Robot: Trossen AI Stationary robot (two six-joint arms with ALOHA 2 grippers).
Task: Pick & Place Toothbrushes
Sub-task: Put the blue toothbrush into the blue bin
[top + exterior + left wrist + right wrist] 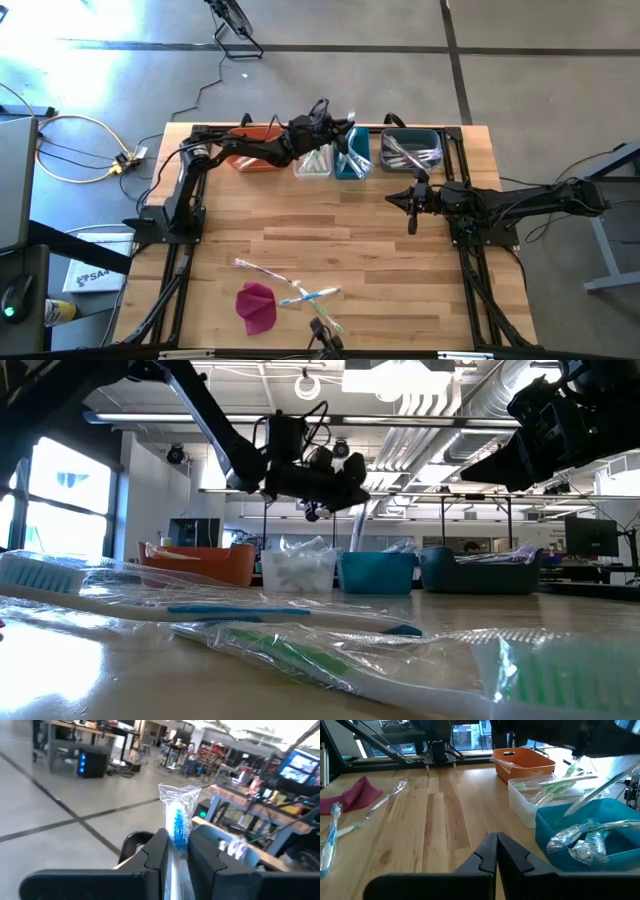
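While lifted over the far row of bins, left gripper [335, 128] closed on 1 wrapped toothbrush [178, 822] with blue bristles, stick pinched between both fingers [157, 851] and wrapped head standing clear above them; probably held so for dropping into the bin of matching colour. Reading the high view from left to right along the far edge of the wooden table [330, 225]: orange bin [255, 152], contents partly hidden from above by the left arm; clear bin [313, 164], holding green-handled brushes in wrappers; teal bin [353, 160], holding crumpled clear wrappers with brushes, directly beneath the carried brush; dark grey-blue bin [412, 150], holding several pale wrapped brushes. Right gripper [413, 203] fully closed and empty, parked just in front of the dark bin, judged to be waiting. Toward the near edge: magenta cloth [256, 306], and beside it 3 loose toothbrushes [300, 294], apparently not yet sorted. Sorting judged well advanced but unfinished.
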